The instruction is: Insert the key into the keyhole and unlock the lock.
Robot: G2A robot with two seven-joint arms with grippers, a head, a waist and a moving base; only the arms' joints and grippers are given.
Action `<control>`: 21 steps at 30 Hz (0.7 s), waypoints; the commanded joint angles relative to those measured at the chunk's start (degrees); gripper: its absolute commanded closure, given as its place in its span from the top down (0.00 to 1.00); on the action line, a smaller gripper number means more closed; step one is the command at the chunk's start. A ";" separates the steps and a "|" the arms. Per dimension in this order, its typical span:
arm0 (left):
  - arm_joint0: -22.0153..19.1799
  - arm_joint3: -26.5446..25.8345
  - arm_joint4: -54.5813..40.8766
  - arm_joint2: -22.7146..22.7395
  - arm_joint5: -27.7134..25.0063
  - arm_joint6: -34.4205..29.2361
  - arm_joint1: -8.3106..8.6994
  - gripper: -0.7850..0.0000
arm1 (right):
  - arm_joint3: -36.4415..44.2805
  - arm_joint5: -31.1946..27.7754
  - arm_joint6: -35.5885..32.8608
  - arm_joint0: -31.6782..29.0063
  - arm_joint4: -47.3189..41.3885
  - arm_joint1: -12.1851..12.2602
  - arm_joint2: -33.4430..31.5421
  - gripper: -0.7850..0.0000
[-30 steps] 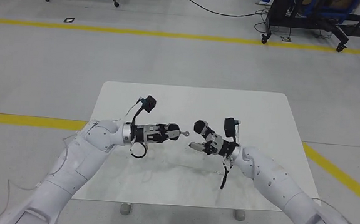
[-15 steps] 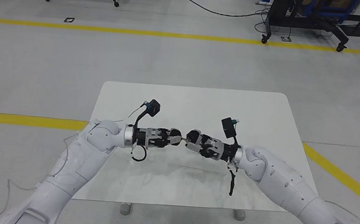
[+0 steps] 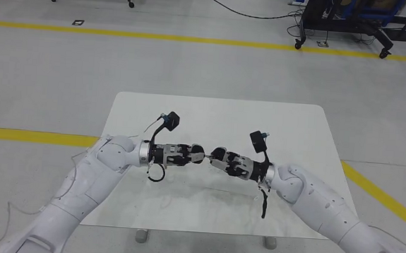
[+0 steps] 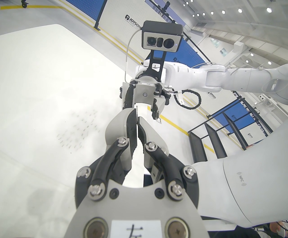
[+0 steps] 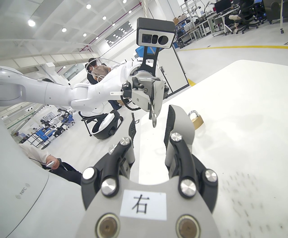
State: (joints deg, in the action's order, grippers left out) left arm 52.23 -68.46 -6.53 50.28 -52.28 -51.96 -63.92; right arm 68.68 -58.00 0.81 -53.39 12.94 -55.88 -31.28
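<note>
Looking at what I read as a mid-air key handover above the middle of the table [image 5: 247, 108]. The left gripper [image 4: 136, 122] is clenched on the key [image 5: 153, 116], pinching one end so the other sticks out toward the other arm. The right gripper [image 5: 152, 112] is partway closed and still closing, one finger on each side of that free end and not touching it. Guessing the swap is meant to put the key in a grip that leaves the blade clear for the keyhole, though I can't tell which end is exposed. The padlock [image 5: 196, 119] lies on the tabletop below the two grippers with nothing holding it. Its shackle looks seated, so it is probably locked. Count: one key, one padlock, two grippers, one shut and one closing.
</note>
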 commanded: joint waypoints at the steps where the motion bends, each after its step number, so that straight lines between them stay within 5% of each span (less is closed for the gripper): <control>1: -0.03 0.05 -0.05 -0.09 0.06 0.05 0.02 0.00 | -0.38 0.00 -0.55 0.12 -0.61 -0.20 0.04 0.32; 6: -0.20 0.06 0.23 -0.30 0.02 0.30 0.04 0.00 | -0.94 0.00 -1.43 0.26 -1.94 -0.76 0.05 0.00; 10: -0.38 -0.06 1.67 -0.37 -0.37 0.80 0.07 0.00 | -1.20 0.00 -1.95 0.28 -2.14 -1.17 -0.04 0.00; 11: -0.40 -0.11 2.34 -0.35 -0.55 1.11 0.08 0.23 | -1.28 0.00 -1.86 0.19 -2.17 -1.26 -0.12 0.00; 12: -0.20 0.02 2.44 -0.26 -0.26 1.95 0.06 1.00 | -1.35 0.00 -1.73 0.09 -2.15 -1.33 -0.21 0.00; 21: 0.65 0.35 3.21 2.76 -1.18 6.08 0.81 1.00 | -2.79 0.00 5.37 -3.03 0.65 -0.21 -5.11 0.00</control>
State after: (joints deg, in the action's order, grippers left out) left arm 52.75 -68.02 -3.87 52.50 -53.44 -46.32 -63.28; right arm 66.15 -58.00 4.61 -55.81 12.86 -56.40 -35.33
